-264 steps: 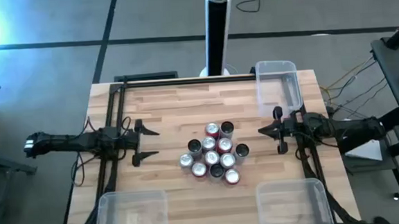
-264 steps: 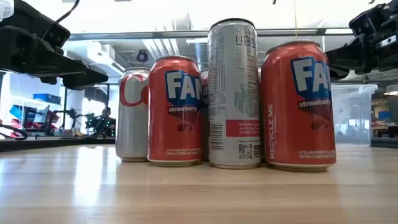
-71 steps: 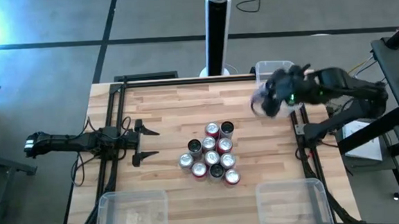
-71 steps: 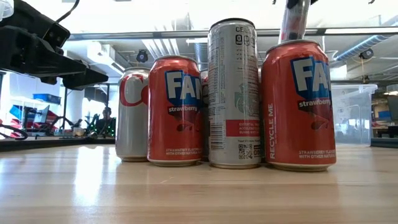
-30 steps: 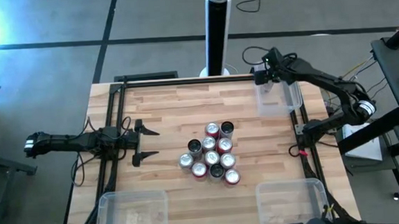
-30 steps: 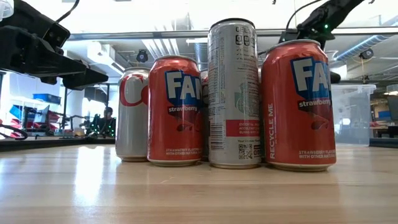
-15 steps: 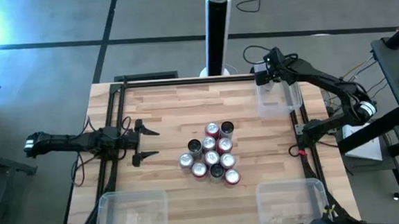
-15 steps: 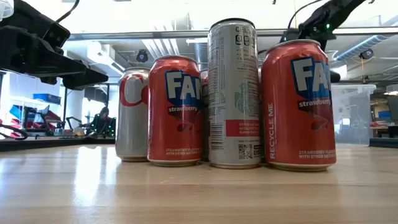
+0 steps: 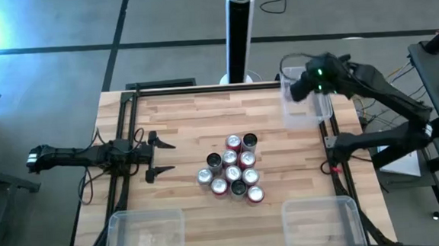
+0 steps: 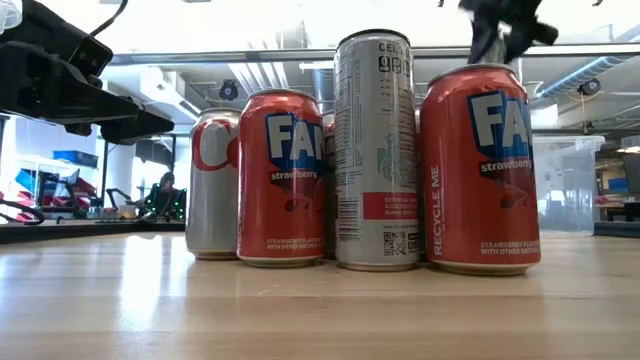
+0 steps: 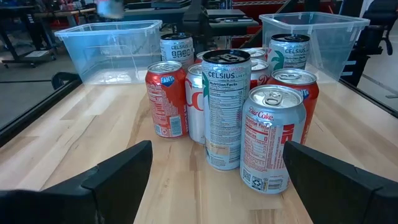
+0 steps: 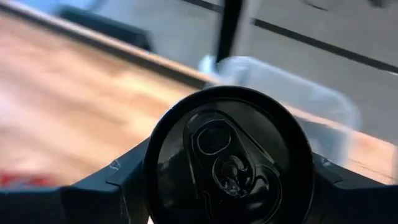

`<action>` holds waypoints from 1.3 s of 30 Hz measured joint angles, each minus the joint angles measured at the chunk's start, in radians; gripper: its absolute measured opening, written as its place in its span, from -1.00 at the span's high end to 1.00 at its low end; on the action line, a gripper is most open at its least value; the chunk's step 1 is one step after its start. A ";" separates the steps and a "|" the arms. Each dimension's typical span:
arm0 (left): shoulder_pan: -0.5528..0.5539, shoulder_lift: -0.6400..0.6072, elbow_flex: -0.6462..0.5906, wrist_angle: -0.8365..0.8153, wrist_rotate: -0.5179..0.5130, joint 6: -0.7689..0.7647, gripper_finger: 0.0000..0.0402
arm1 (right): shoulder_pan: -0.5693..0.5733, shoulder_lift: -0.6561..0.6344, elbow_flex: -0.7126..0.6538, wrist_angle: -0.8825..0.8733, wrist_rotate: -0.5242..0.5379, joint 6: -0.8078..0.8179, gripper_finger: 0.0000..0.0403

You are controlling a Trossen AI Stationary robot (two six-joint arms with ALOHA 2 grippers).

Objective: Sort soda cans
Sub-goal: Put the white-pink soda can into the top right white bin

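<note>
Several soda cans point(image 9: 234, 172), red, silver and black, stand upright in a tight cluster at the table's middle; they also show in the low view point(image 10: 378, 150) and the left wrist view point(image 11: 227, 106). My right gripper point(image 9: 300, 89) hangs blurred above the clear far-right bin point(image 9: 315, 109), shut on a black soda can point(image 12: 229, 158). My left gripper point(image 9: 159, 156) waits open at the table's left, pointing at the cluster, nothing between its fingers. My right gripper pinches the black can between its two fingers point(image 12: 127, 177), one on each side of the can's body just under the rim point(image 12: 155, 186). The fingers come from above and the can's top faces the wrist camera. The can is lifted clear, over the table's far right.
Two more clear bins stand at the near left point(image 9: 146, 233) and near right point(image 9: 321, 222) corners. A tall black-and-silver post point(image 9: 240, 34) rises behind the table's far edge. Bare wood lies all around the cluster.
My right arm has swung while holding the black can: its wrist has turned and the gripper has shifted toward the table's far side over the far-right bin, in fast, blurred motion. The can stays between the fingers. The cluster has not moved.
</note>
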 joint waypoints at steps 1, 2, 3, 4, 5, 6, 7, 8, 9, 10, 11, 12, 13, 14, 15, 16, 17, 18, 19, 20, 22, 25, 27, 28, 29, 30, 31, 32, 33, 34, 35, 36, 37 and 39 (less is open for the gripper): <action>0.000 0.000 0.000 0.000 0.000 0.000 -0.72 | 0.057 -0.009 -0.002 0.001 -0.004 0.025 -0.26; 0.000 0.000 0.000 0.000 0.000 0.000 -0.72 | 0.111 -0.014 -0.009 0.002 -0.006 0.052 -0.26; 0.000 0.000 0.000 0.000 0.000 0.000 -0.72 | 0.166 -0.016 -0.018 0.002 -0.007 0.076 -0.26; 0.000 0.000 0.000 0.000 0.000 0.000 -0.72 | 0.224 -0.012 -0.030 0.001 -0.007 0.099 -0.26; 0.000 0.000 0.000 0.000 0.000 0.000 -0.72 | 0.278 -0.004 -0.041 0.001 -0.007 0.114 -0.26; 0.000 0.000 0.000 0.000 0.000 0.000 -0.72 | 0.336 0.009 -0.052 0.001 -0.004 0.120 -0.26; 0.000 0.000 0.000 0.000 0.000 0.000 -0.72 | 0.392 0.027 -0.060 0.003 -0.002 0.120 -0.26; 0.000 0.000 0.000 0.000 0.000 0.000 -0.72 | 0.449 0.046 -0.067 0.005 -0.003 0.119 -0.26; 0.000 0.000 0.000 0.000 0.000 0.000 -0.72 | 0.499 0.067 -0.073 0.008 -0.004 0.114 -0.26; 0.000 0.000 0.000 0.000 0.000 0.000 -0.72 | 0.549 0.092 -0.080 0.012 -0.005 0.108 -0.26; 0.000 0.000 0.000 0.000 0.000 0.000 -0.72 | 0.591 0.116 -0.087 0.010 -0.005 0.101 -0.26; 0.000 0.000 0.000 0.000 0.000 0.000 -0.72 | 0.625 0.138 -0.099 0.005 0.000 0.101 -0.26; 0.000 0.000 0.000 0.000 0.000 0.000 -0.72 | 0.652 0.156 -0.112 -0.002 0.010 0.101 -0.26; 0.000 0.000 0.000 0.000 0.000 0.000 -0.72 | 0.673 0.170 -0.127 -0.004 0.018 0.101 -0.26; 0.000 0.000 0.000 0.000 0.000 0.000 -0.72 | 0.689 0.180 -0.142 0.001 0.028 0.103 -0.26; 0.000 0.000 0.000 0.000 0.000 0.000 -0.72 | 0.698 0.185 -0.160 0.019 0.039 0.110 -0.26; 0.000 0.000 0.000 0.000 0.000 0.000 -0.72 | 0.702 0.187 -0.179 0.046 0.045 0.114 -0.26; 0.000 0.000 0.000 0.000 0.000 0.000 -0.72 | 0.704 0.187 -0.201 0.081 0.044 0.118 -0.26; 0.000 0.000 0.000 0.000 0.000 0.000 -0.72 | 0.704 0.188 -0.223 0.115 0.043 0.119 -0.26; 0.000 0.000 0.000 0.000 0.000 0.000 -0.72 | 0.704 0.188 -0.247 0.150 0.044 0.119 -0.26; 0.000 0.000 0.000 0.000 0.000 0.000 -0.72 | 0.704 0.189 -0.293 0.208 0.044 0.119 -0.27; 0.000 0.000 0.000 0.000 0.000 0.000 -0.72 | 0.704 0.195 -0.359 0.276 0.052 0.119 -0.28; 0.000 0.000 0.000 0.000 0.000 0.000 -0.72 | 0.705 0.204 -0.397 0.334 0.051 0.119 -0.27; 0.000 0.000 0.000 0.000 0.000 0.000 -0.72 | 0.707 0.209 -0.411 0.359 0.053 0.116 -0.27; 0.000 0.000 0.000 0.000 0.000 0.000 -0.72 | 0.709 0.212 -0.422 0.378 0.057 0.112 -0.27; 0.000 0.000 0.000 0.002 -0.001 -0.005 -0.72 | 0.711 0.215 -0.429 0.388 0.066 0.111 -0.28; 0.000 0.000 0.000 0.011 -0.003 -0.029 -0.72 | 0.714 0.221 -0.433 0.398 0.077 0.101 -0.29; 0.000 0.000 0.000 0.027 -0.003 -0.056 -0.72 | 0.714 0.229 -0.435 0.404 0.082 0.090 -0.29; 0.000 0.000 0.000 0.041 -0.003 -0.080 -0.72 | 0.718 0.237 -0.435 0.407 0.081 0.076 -0.30; 0.000 0.000 0.000 0.049 -0.002 -0.098 -0.72 | 0.724 0.246 -0.433 0.404 0.080 0.067 -0.30; 0.000 0.000 0.001 0.051 -0.002 -0.106 -0.72 | 0.732 0.256 -0.426 0.398 0.079 0.059 -0.30; 0.000 0.000 0.001 0.051 -0.002 -0.106 -0.72 | 0.744 0.265 -0.417 0.396 0.076 0.054 -0.30; 0.000 0.000 0.001 0.053 -0.002 -0.109 -0.72 | 0.759 0.276 -0.408 0.402 0.072 0.052 -0.29; 0.000 0.000 0.001 0.059 -0.002 -0.105 -0.72 | 0.789 0.298 -0.386 0.410 0.047 0.052 -0.29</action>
